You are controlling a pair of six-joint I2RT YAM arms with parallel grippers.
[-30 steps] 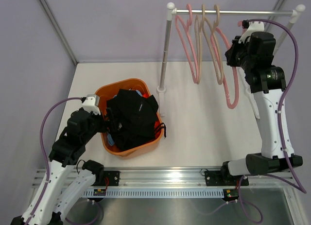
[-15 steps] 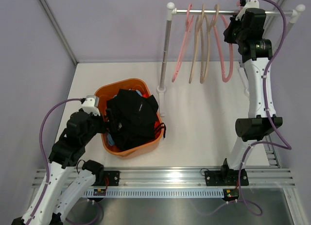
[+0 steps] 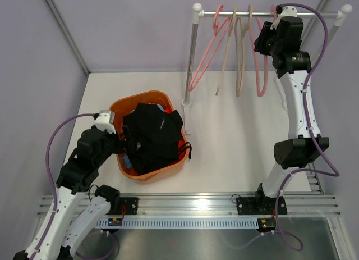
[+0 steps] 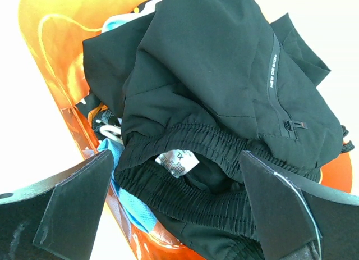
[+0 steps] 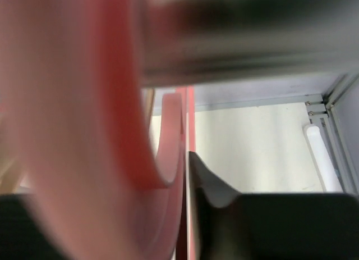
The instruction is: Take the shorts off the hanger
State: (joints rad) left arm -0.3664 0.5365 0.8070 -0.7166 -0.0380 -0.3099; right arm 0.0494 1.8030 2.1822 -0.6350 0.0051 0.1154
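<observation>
The black shorts (image 3: 154,136) lie on top of a pile in the orange basket (image 3: 140,95); no shorts hang on the rail. In the left wrist view the black shorts (image 4: 224,74) show their waistband and a white size label, with light blue shorts (image 4: 129,204) under them. The camouflage and bright orange shorts are hidden. My left gripper (image 3: 124,142) is open at the basket's left rim, its jaws (image 4: 176,159) wide apart over the waistband. My right gripper (image 3: 262,45) is up at the rail, opening around the rightmost pink hanger (image 3: 259,63), which fills the blurred right wrist view (image 5: 84,131).
A white rack with a metal rail (image 3: 303,14) and post (image 3: 190,63) stands at the back. A pink hanger (image 3: 205,63) and two beige hangers (image 3: 240,63) hang bare on it. The basket wall (image 4: 45,58) is close to my left fingers.
My right arm moved level to the rail, bringing the pink hanger with it. The bare hangers swung back towards the left. The left arm and the basket stayed still.
</observation>
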